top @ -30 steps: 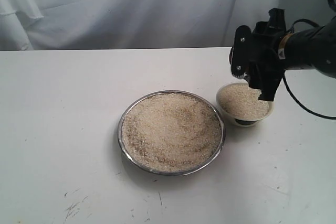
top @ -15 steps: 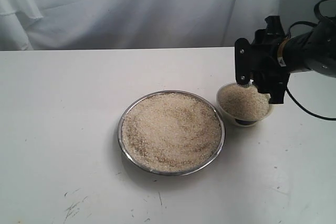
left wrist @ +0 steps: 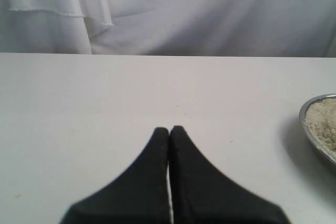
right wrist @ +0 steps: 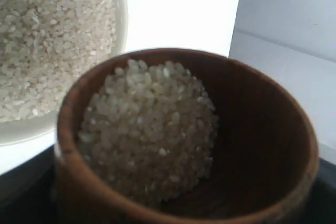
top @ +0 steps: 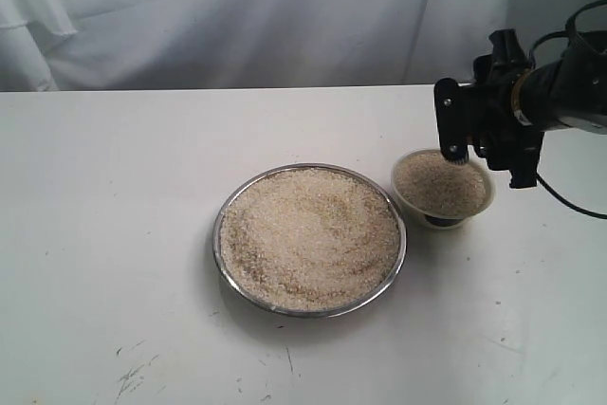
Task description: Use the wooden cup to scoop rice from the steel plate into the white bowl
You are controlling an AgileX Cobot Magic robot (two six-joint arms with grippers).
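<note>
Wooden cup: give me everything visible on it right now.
The wooden cup is round, handleless, reddish-brown with visible grain and a darker inside. It is held in the right gripper close by the white bowl. Some rice is heaped against its wall nearest the bowl, so it looks tipped that way.

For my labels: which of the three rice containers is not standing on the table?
The wooden cup, held up by the right pincer. The steel plate and the white bowl both rest on the table.
</note>
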